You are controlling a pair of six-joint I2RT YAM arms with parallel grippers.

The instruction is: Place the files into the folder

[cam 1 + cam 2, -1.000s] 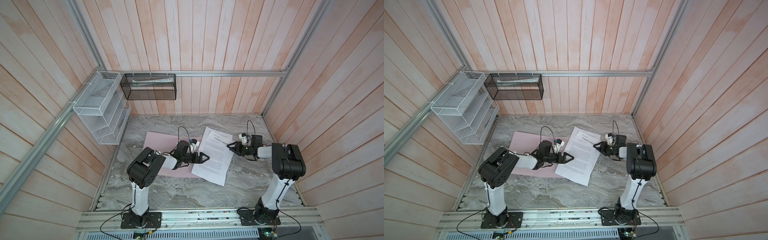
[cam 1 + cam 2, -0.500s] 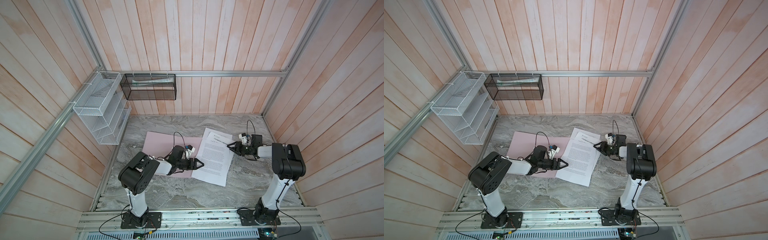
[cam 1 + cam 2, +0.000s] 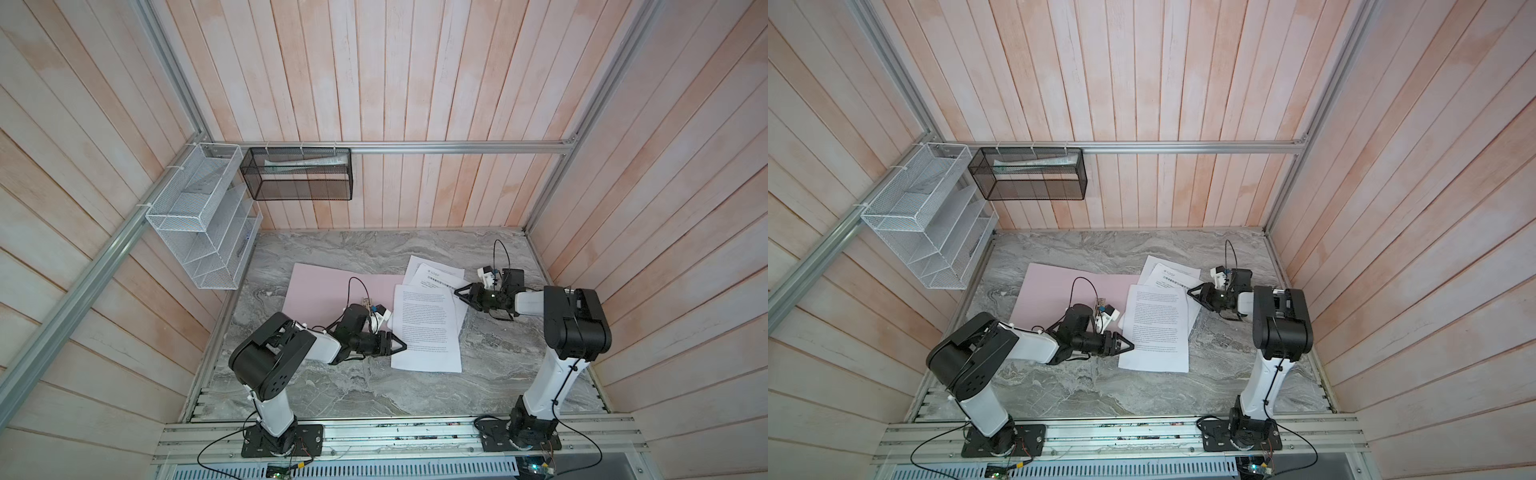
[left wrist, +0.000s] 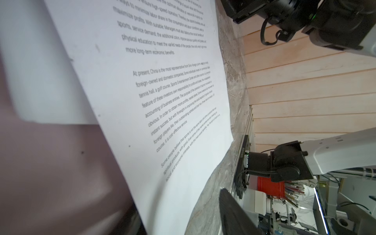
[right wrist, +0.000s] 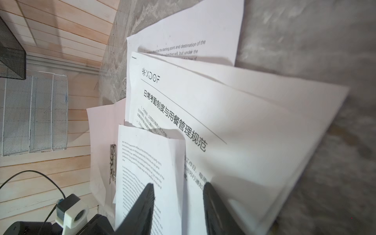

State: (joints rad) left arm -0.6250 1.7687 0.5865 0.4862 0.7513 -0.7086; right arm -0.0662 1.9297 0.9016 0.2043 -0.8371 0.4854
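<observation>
The pale pink folder point(image 3: 328, 291) lies open on the marble table, its metal clip point(image 5: 112, 162) showing in the right wrist view. Three white files are fanned over its right edge: a front sheet point(image 3: 426, 332), a sheet with a bold heading point(image 3: 440, 276) and one behind them point(image 3: 415, 264). My left gripper point(image 3: 401, 344) sits low at the front sheet's left edge. Its fingers point(image 4: 234, 213) stand apart, with the sheet's edge point(image 4: 162, 183) between them. My right gripper point(image 5: 179, 193) is open at the stack's right side, its fingers point(image 5: 148, 195) over the sheets.
A white wire rack point(image 3: 203, 216) hangs on the left wall. A black mesh basket point(image 3: 299, 174) holding rolled papers hangs on the back wall. Wooden walls close the table point(image 3: 374, 386) on three sides. Both arm bases stand on the front rail.
My left gripper has moved toward the front along the sheet's left edge and its jaws have narrowed. The front sheet has slid forward and turned away from the other two. The right gripper has barely moved.
</observation>
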